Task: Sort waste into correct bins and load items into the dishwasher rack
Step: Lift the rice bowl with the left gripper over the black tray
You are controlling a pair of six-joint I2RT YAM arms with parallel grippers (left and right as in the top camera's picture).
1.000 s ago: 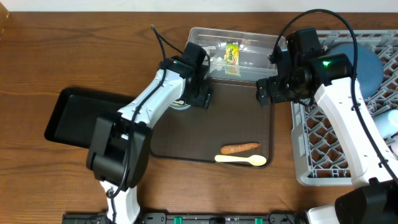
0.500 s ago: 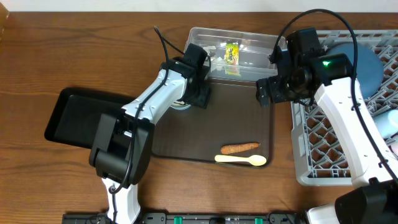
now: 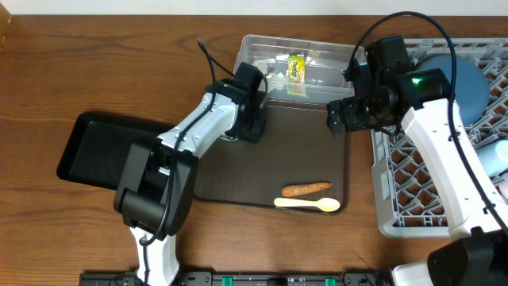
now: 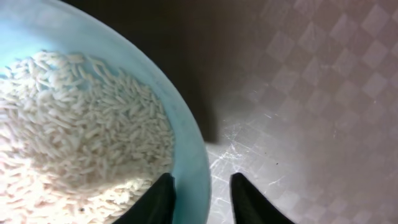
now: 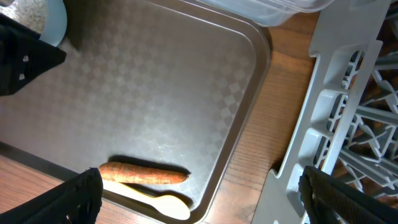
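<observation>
Bowl (image 4: pixel 189 134), pale blue: stands at the far left corner of the brown tray (image 3: pixel 309 151) and is largely hidden under the left arm in the overhead view.
Rice (image 4: pixel 74 124): loose white grains heaped inside the bowl.
Left gripper (image 4: pixel 201 190): straddles the bowl's rim with one finger inside, against the wall, and the other outside. A sliver of tray shows beside the outer finger, so it cannot be told whether the rim is truly clamped.
Carrot (image 3: pixel 306 189): short orange piece lying flat near the tray's front edge.
Spoon (image 3: pixel 308 204): cream, lying just in front of the carrot and parallel to it.
Right gripper (image 5: pixel 199 190): spread wide with nothing between its fingers. It hangs over the tray's right rim, beside the rack.
Tub (image 3: pixel 333 56): clear plastic, just behind the tray. A yellow-green wrapper (image 3: pixel 296 66) lies inside it.
Black tray (image 3: pixel 91 151): shallow, on the table to the left, partly covered by the left arm.
Rack (image 3: pixel 413 183): light-grey lattice crate at the right. It holds a dark blue plate (image 3: pixel 470 79) at its far end.
</observation>
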